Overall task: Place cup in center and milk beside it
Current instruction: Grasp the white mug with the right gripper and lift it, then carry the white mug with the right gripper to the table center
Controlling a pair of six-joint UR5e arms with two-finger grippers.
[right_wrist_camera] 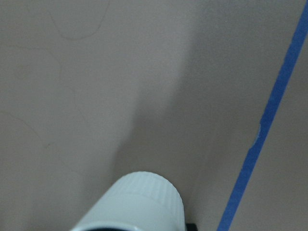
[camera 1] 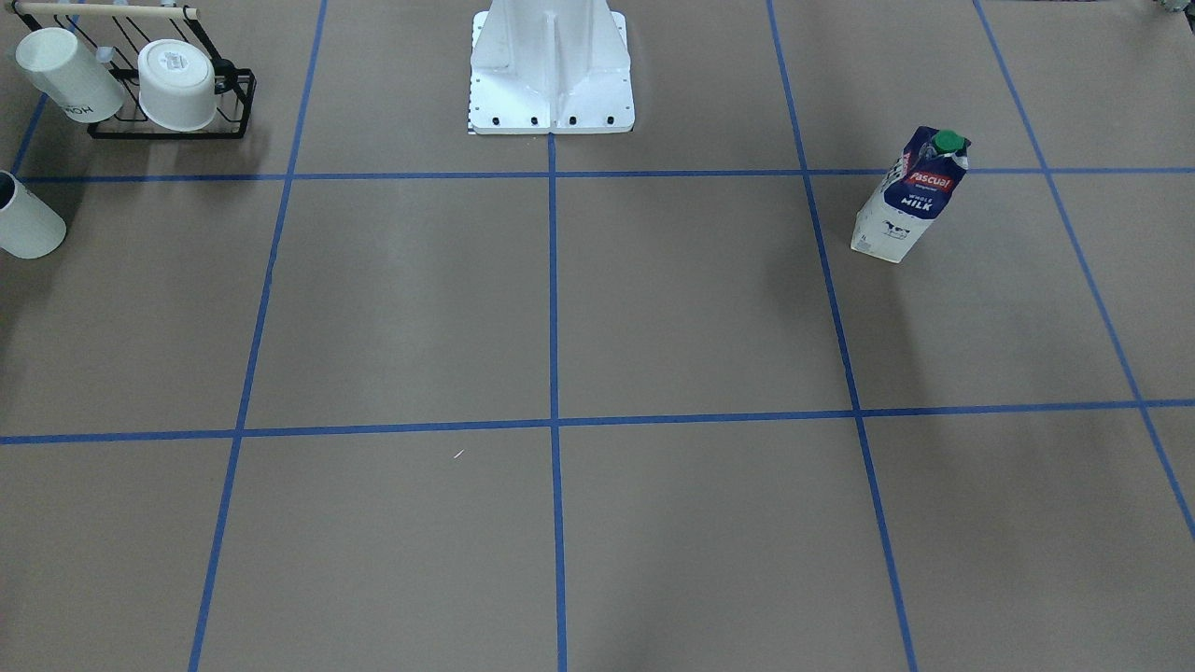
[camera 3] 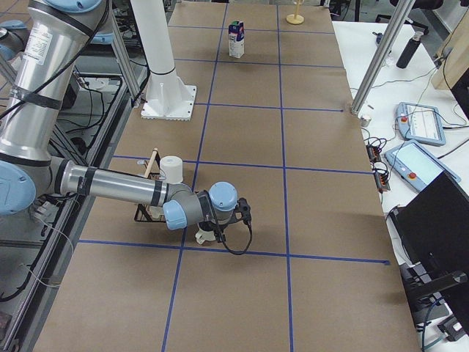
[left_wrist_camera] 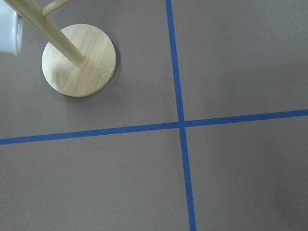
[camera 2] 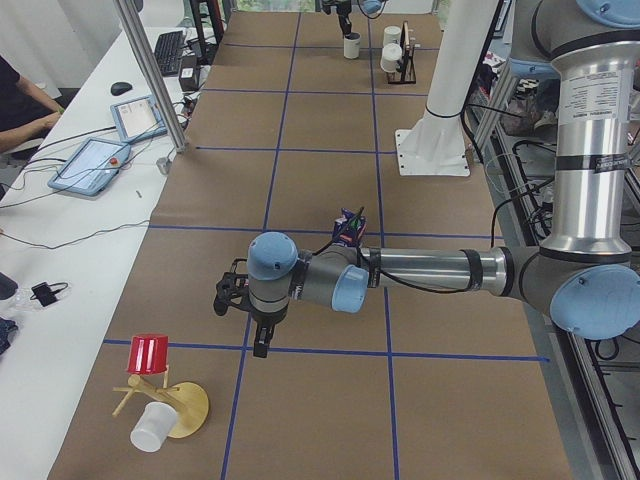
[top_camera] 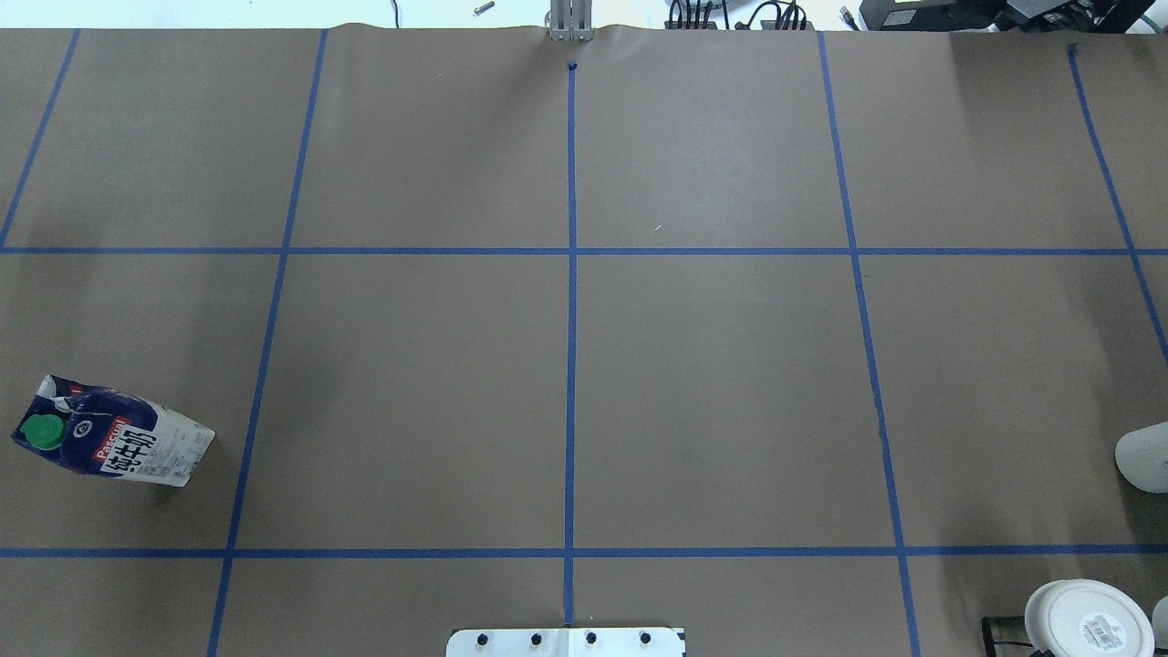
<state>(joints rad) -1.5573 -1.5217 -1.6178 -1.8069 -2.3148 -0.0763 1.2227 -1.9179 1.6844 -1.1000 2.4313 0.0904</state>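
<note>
Left fingers [camera 2: 261,340] and right fingers [camera 3: 219,236], spread cannot be told, right near cup [camera 1: 28,224], milk [camera 1: 910,196] upright, well apart from center [camera 1: 554,422].

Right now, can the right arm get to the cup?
Probably yes. The right arm has its wrist right by the cup, which stands alone, apart from the rack. Nothing shows between wrist and cup, so the way looks free.

Opposed overhead and front views, milk [camera 1: 910,196] in both.
</note>
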